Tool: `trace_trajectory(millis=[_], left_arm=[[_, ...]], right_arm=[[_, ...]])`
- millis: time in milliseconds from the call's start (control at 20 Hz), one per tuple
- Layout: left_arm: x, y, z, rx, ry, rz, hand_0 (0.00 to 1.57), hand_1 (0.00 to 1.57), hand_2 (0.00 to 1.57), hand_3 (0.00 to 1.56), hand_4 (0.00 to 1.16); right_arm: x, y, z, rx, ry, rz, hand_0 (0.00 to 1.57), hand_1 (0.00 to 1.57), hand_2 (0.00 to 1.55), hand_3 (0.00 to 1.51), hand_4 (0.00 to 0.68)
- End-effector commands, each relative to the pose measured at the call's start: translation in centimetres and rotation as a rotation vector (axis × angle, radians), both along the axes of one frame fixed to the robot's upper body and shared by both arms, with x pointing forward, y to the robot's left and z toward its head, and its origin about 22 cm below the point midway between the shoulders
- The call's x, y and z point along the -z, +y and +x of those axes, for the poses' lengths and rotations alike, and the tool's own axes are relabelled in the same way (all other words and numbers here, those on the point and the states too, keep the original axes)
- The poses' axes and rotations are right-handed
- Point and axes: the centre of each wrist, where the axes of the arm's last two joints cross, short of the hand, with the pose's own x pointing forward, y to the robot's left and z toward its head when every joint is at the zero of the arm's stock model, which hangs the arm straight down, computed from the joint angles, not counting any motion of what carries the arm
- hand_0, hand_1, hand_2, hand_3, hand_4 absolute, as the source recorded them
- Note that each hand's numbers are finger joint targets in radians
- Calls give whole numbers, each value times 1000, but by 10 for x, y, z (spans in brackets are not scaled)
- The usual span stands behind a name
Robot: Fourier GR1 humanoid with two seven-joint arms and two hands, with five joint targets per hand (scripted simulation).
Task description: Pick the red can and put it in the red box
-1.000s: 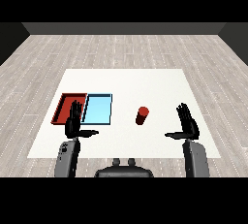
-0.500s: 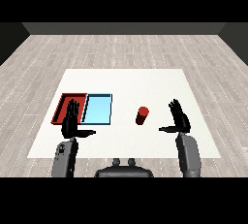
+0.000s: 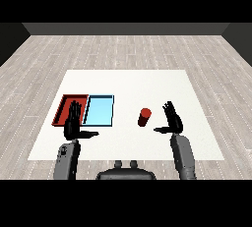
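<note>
Reaching for the red can [image 3: 144, 117] is the step in hand, and the grasp has not yet been made. The can stands upright on the white table [image 3: 147, 81], right of the light blue tray [image 3: 99, 111] and well apart from the red tray [image 3: 64, 108], which lies at the far left with the blue one touching its side. The right hand [image 3: 172, 121] hovers just beside the can on its right, palm turned toward it, fingers [image 3: 169, 108] straight and spread, thumb pointing left toward the can's base; nothing is held. A gap shows between thumb and can. The left hand [image 3: 73, 124] hangs low over the near edge of the 2 trays, fingers likewise straight and apart, thumb out to the right, empty.

The next move, as I judge it, calls for the right hand to close the small gap leftward and curl round the can's side. After that comes a lift and a long carry across the blue tray to the red one.
</note>
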Motion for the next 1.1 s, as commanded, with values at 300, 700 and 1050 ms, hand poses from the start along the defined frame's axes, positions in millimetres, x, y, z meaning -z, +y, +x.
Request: trace_trajectory(millis=[300, 700, 1050], left_arm=[[-11, 5, -6, -11, -2, -7, 0, 0, 0, 0, 0], [3, 1, 21, 5, -16, -8, 0, 0, 0, 0, 0], [-6, 11, 5, 19, 1, -15, 0, 0, 0, 0, 0]], right_arm=[[6, 18, 0, -12, 66, 43, 0, 0, 0, 0, 0], [24, 44, 22, -38, 54, 85, 0, 0, 0, 0, 0], [30, 62, 15, -58, 76, 104, 0, 0, 0, 0, 0]])
